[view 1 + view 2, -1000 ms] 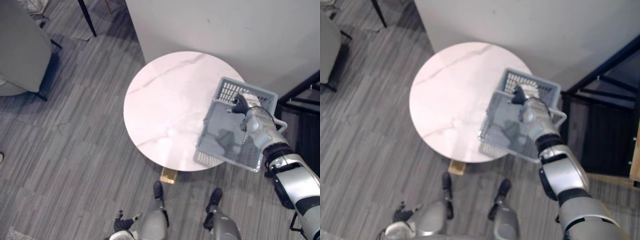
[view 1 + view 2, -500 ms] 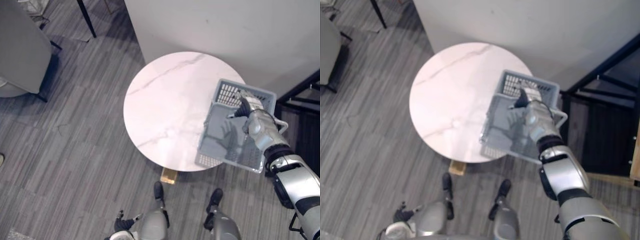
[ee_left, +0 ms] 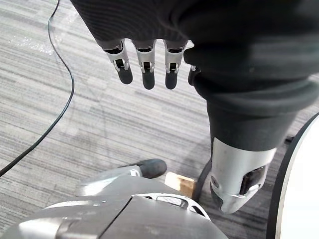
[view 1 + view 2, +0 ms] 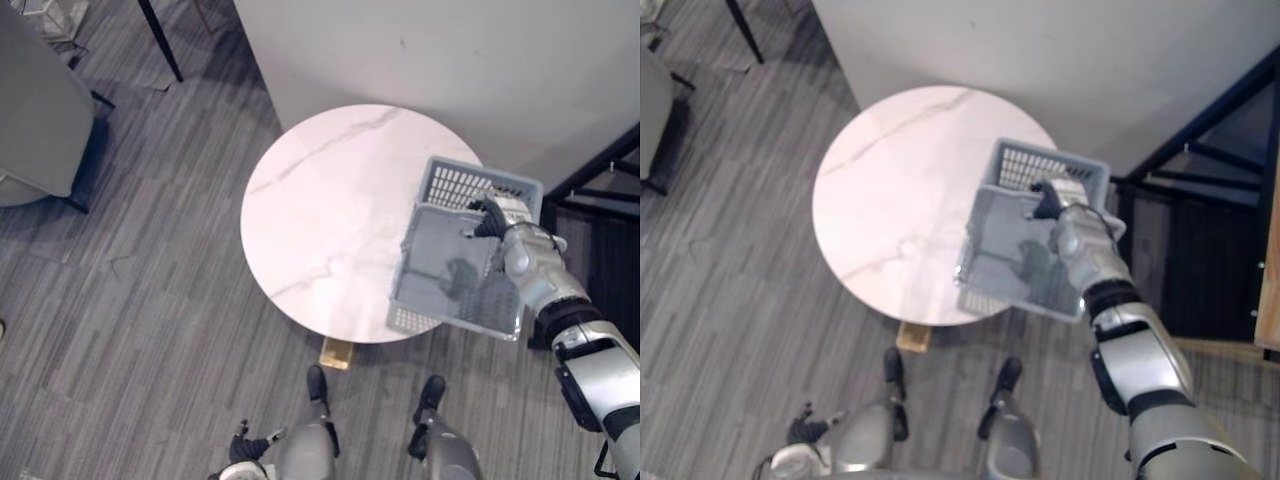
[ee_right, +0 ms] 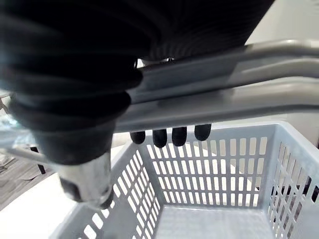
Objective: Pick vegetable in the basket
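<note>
Round table [image 4: 320, 220], basket [image 4: 440, 270] over its right rim, hanging from half-open R hand [image 4: 517, 247]; L hand [image 3: 145, 59] fingers relaxed.

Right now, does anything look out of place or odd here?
The grey basket overhangs the round table's right edge, held by its handles in the right hand rather than standing squarely on top. Its visible floor is bare. The left hand hangs open.

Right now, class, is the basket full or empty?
Empty: the basket has bare slotted walls and floor; the right hand holds its handle.
</note>
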Available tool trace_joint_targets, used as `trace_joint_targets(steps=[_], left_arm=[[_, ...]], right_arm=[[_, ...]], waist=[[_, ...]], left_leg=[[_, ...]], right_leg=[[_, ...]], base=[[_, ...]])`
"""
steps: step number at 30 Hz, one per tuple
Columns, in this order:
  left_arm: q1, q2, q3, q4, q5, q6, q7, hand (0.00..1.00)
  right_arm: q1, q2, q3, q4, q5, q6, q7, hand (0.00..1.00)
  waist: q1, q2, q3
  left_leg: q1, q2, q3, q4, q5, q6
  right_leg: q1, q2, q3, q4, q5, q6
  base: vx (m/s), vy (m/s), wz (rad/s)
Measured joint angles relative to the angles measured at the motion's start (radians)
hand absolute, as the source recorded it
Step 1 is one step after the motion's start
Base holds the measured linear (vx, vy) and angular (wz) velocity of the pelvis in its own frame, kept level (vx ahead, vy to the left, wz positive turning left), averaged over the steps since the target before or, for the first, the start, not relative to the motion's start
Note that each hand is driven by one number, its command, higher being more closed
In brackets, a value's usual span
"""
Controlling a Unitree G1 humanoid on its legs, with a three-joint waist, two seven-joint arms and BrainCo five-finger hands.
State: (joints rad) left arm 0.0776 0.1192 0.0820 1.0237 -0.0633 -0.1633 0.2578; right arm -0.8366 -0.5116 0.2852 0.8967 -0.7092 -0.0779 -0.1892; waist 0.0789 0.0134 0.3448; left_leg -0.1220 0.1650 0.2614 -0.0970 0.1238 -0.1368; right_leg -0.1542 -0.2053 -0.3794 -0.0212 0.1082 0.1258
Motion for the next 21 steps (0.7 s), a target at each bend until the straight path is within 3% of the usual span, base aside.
trace_joint_targets(steps=[21], left_arm=[[0.000,0.005,-0.011,0.001,0.007,0.001,-0.004,0.00]], right_arm=[[0.019,-0.026,0.050,-0.021,-0.030,-0.020,0.015,1.00]], waist=[[-0.012,0.000,-0.001]], left_leg=[[0.001,-0.002,-0.016,0.000,0.000,0.000]], right_leg=[[0.001,-0.002,-0.002,0.004,0.001,0.001]], base=[[0.01,0.000,0.00]])
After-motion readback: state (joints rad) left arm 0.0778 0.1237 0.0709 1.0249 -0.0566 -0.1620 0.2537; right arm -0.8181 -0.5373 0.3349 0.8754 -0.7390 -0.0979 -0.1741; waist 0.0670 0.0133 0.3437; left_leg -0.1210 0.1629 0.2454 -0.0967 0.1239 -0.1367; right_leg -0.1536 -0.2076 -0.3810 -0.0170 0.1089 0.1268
